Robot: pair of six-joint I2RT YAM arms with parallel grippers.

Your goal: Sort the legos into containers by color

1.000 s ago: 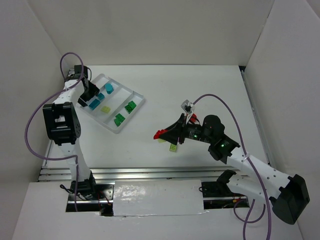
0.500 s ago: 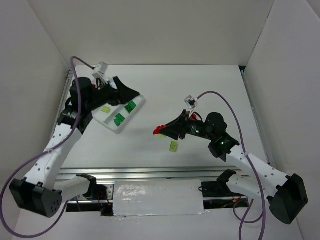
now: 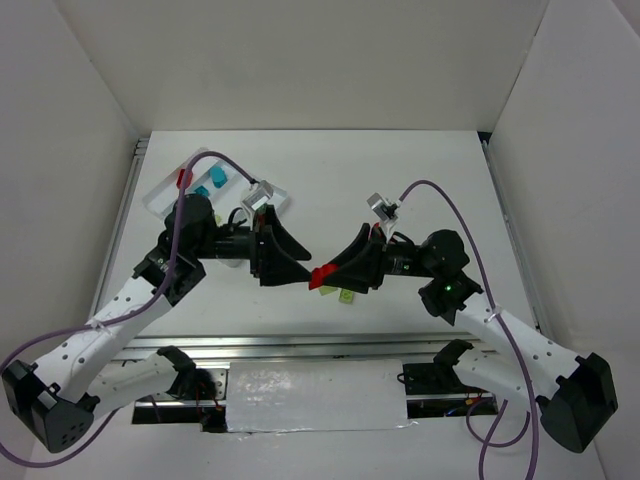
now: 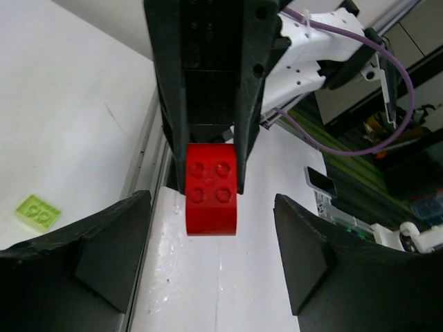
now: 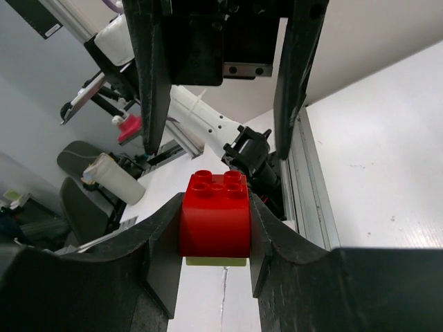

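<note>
White tabletop, white walls all round. At far left the tray (image 3: pixel 158 193) sits well apart from the action, with teal bricks (image 3: pixel 215 180) in one compartment. The left gripper (image 3: pixel 295 265) has its jaws apart and faces the red brick (image 4: pixel 211 197). That brick hangs above the table, clamped in the right gripper (image 3: pixel 325 272). This looks like a handover. If the right lets go before the left has pinched, the brick drops near the yellow-green brick (image 3: pixel 346 295) on the table. Fingers meeting head-on could also knock it askew.
</note>
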